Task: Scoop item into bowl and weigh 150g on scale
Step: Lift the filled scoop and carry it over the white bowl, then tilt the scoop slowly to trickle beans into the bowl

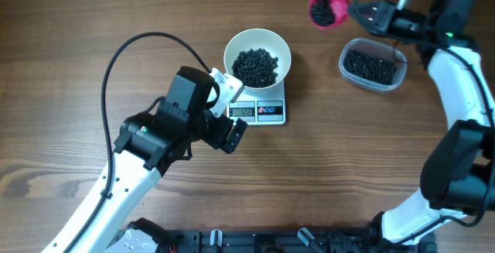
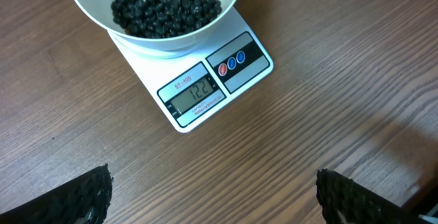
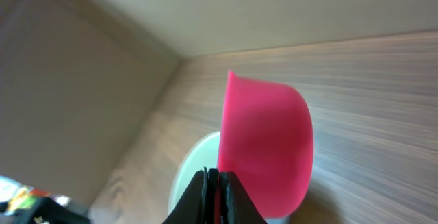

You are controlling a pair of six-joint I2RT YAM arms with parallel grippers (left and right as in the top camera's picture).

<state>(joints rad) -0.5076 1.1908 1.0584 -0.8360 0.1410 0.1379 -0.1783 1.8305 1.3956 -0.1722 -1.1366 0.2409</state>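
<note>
Black round beads lie heaped in the glossy white round bowl, which sits on the small white digital scale — its display reads 122. My left end effector hangs spread wide near the scale. My right end effector pinches the pink plastic scoop by its rim — beads inside, aloft near the clear plastic tub.

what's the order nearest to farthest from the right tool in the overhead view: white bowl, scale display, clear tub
1. clear tub, far right, close by the right tool, which holds the pink scoop
2. white bowl, centre, left of the tub
3. scale display, centre, in front of the bowl
</note>
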